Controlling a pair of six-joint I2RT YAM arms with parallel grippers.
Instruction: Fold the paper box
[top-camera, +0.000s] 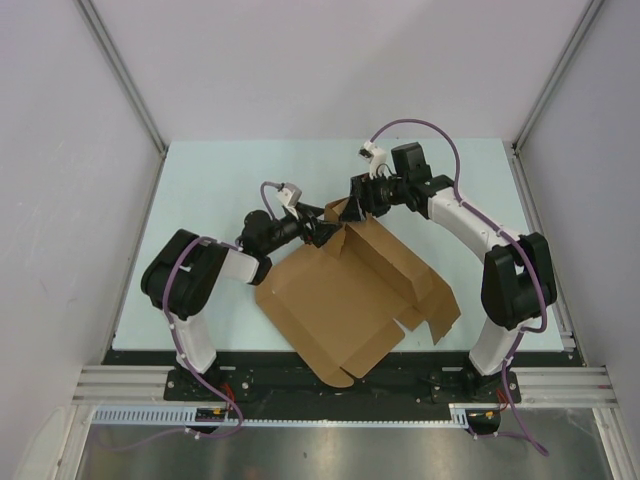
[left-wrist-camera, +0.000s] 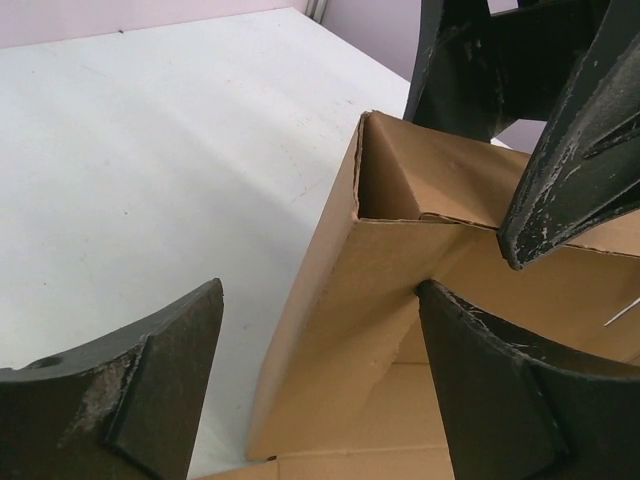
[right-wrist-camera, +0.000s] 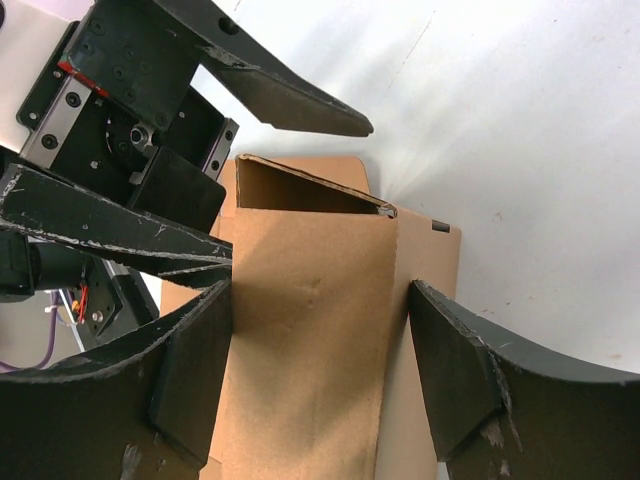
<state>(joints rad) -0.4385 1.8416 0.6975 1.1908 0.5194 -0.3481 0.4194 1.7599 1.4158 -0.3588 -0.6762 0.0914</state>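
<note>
While straddling raised corner of paper box (top-camera: 345, 300), part-folded on table (top-camera: 220, 180) btwn arms, w/ left gripper (left-wrist-camera: 320, 300) wide open, gripping nothing, & right gripper closed on that corner: could buckle wall if shut skewed, or let it flop flat.

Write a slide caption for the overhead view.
The left gripper and right gripper meet at the far corner of a partly folded cardboard box on a pale table.

One paper box (top-camera: 340, 300) sits on one worktop (top-camera: 210, 190). There are two arms, a left arm (top-camera: 195, 275) and a right arm (top-camera: 470, 225), each with one pair of jaws: four fingers (left-wrist-camera: 150, 400) in all.
</note>
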